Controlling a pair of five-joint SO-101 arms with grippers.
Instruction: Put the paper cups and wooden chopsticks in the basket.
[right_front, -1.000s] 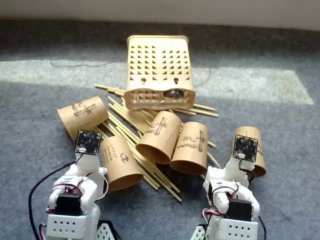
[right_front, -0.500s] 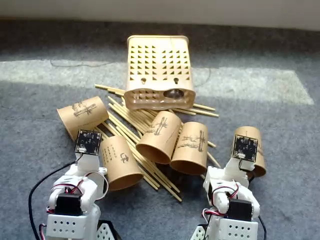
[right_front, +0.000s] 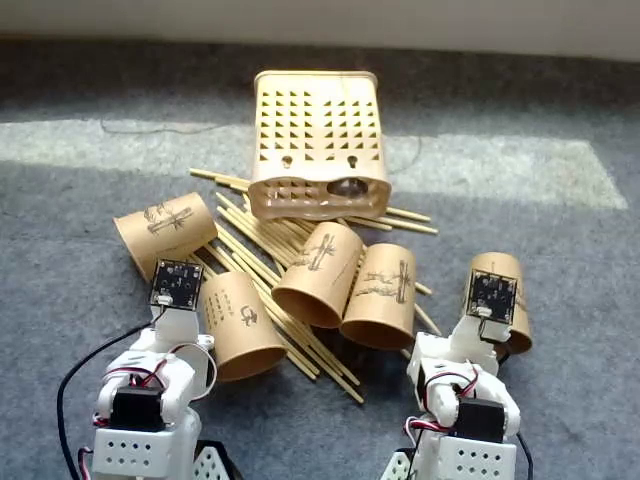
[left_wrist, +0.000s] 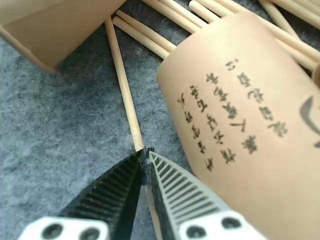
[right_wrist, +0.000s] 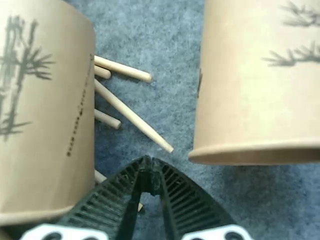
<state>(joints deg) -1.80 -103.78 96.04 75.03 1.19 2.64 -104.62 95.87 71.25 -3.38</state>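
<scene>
Several brown paper cups lie on their sides on the grey carpet: one at the left (right_front: 165, 233), one by the left arm (right_front: 240, 325), two in the middle (right_front: 320, 273) (right_front: 382, 295) and one partly hidden behind the right arm (right_front: 512, 310). Wooden chopsticks (right_front: 265, 265) are strewn under and between them. The yellow perforated basket (right_front: 317, 145) lies tipped over behind them. My left gripper (left_wrist: 146, 154) is shut, its tips over a chopstick (left_wrist: 122, 95) beside a cup (left_wrist: 250, 110). My right gripper (right_wrist: 148, 165) is shut, low between two cups (right_wrist: 40, 110) (right_wrist: 260, 75).
A thin cable (right_front: 150, 128) runs across the carpet far left of the basket. A bright sunlit band crosses the floor behind the cups. Open carpet stretches to the left and right of the pile.
</scene>
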